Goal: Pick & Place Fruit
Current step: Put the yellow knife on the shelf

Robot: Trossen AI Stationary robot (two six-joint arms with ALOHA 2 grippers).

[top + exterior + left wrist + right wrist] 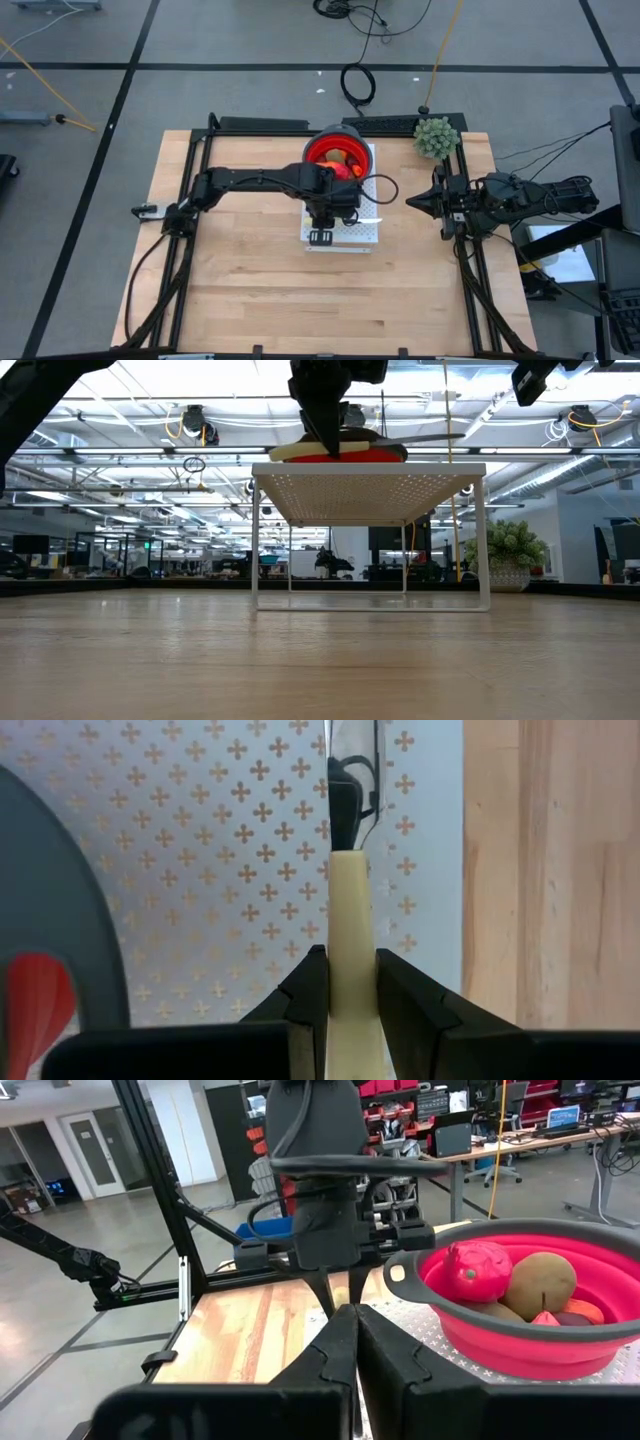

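Note:
A red collapsible bowl (335,150) stands on a white perforated stand (368,236) at the table's far middle. It holds the fruit: a red piece (478,1270), a brown oval (541,1285) and an orange piece (582,1312). My left gripper (350,1005) hangs over the stand beside the bowl, shut on a knife (350,870) with a pale yellow handle. My right gripper (356,1342) waits shut at the table's right side (412,200), pointing level toward the stand and touching nothing. My left gripper pinches the knife's pale yellow handle (350,935) between its two fingers (305,992), behind the black collar. The fingers come from above, pointing steeply down, and lie across the handle. The knife sits about level over the stand's top, blade (352,755) pointing right; whether it is clear of the stand, I cannot tell.
A green spiky ball plant (436,137) sits at the table's far right corner. The stand is raised on thin legs (256,560), with open room beneath it. Bare wooden tabletop (260,290) spreads across the near half. Black rails (180,250) run along the table's sides.

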